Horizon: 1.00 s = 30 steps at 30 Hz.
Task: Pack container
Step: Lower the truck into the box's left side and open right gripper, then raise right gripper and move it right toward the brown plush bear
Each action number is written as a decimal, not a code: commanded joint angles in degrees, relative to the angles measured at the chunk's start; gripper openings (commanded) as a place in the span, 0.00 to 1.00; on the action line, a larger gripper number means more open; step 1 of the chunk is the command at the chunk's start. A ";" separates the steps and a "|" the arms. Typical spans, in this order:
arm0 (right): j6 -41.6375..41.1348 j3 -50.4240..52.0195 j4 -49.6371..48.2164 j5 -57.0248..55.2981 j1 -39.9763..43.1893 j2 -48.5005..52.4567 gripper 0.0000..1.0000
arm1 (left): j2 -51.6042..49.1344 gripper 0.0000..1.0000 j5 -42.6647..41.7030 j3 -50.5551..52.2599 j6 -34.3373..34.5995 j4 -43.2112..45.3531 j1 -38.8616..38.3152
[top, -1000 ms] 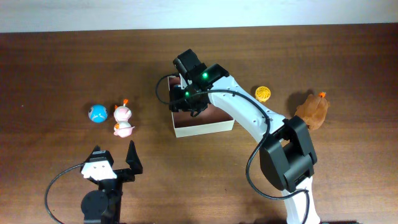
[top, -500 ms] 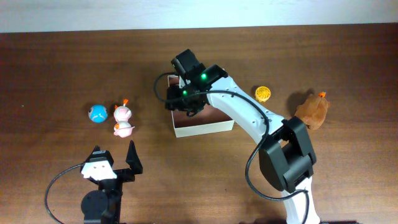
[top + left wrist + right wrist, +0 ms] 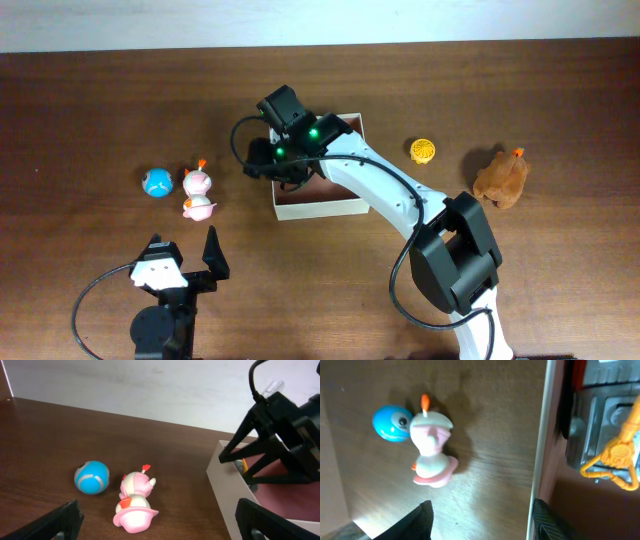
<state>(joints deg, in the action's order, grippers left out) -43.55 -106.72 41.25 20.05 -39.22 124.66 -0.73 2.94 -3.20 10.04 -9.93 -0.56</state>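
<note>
The container (image 3: pixel 325 208), a shallow cream-walled box with a reddish-brown inside, sits mid-table. In the right wrist view a grey and orange toy (image 3: pixel 612 452) lies inside it, past its left wall (image 3: pixel 540 460). My right gripper (image 3: pixel 258 166) is open and empty, straddling that wall (image 3: pixel 482 522). To its left lie a blue ball (image 3: pixel 157 182) and one pink chick toy (image 3: pixel 198 182), (image 3: pixel 198 207). My left gripper (image 3: pixel 185 255) is open and empty near the front edge. Its view (image 3: pixel 160 527) shows the ball (image 3: pixel 92 477), the chick (image 3: pixel 135 502) and the box wall (image 3: pixel 225 485).
A small yellow ball (image 3: pixel 423 150) and a brown chicken toy (image 3: pixel 502 178) lie right of the box. The right arm (image 3: pixel 400 195) stretches across the box from the front right. The table's far edge meets a white wall.
My right gripper has moved left, from above the box's inside to over its left wall. The left arm and the toys have not moved.
</note>
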 commanded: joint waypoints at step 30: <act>20.92 -30.42 37.18 -20.90 18.29 -2.16 0.77 | 0.44 1.00 -0.61 0.33 -0.94 0.17 0.35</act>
<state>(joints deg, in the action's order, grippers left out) -26.61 -134.76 76.36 4.58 -25.71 124.11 -0.73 2.94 -3.20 10.04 -9.93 -0.56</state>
